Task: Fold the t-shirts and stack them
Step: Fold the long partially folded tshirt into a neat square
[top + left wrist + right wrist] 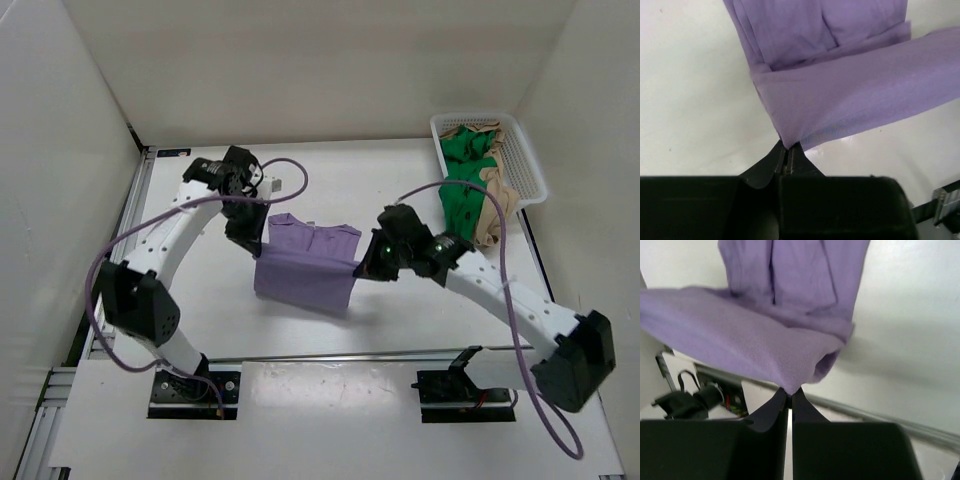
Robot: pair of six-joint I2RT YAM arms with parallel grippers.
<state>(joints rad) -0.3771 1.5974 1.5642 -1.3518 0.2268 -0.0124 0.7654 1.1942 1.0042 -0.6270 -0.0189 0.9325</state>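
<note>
Left hand (788,151) is pinching the 9 o'clock corner of the lavender shirt (305,272), and right hand (790,391) is pinching the 3 o'clock corner. Shirt is mid-bench (400,180), near edge lifted and stretched between the hands, far part lying flat. Green shirt (462,200) and tan shirt (500,200) spill from the basket (528,160) at 2 o'clock.

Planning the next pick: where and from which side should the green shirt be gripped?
Probably the green shirt's part spilling over the basket's near rim, from above: it lies exposed there, while the rest bunches with the tan shirt inside.
</note>
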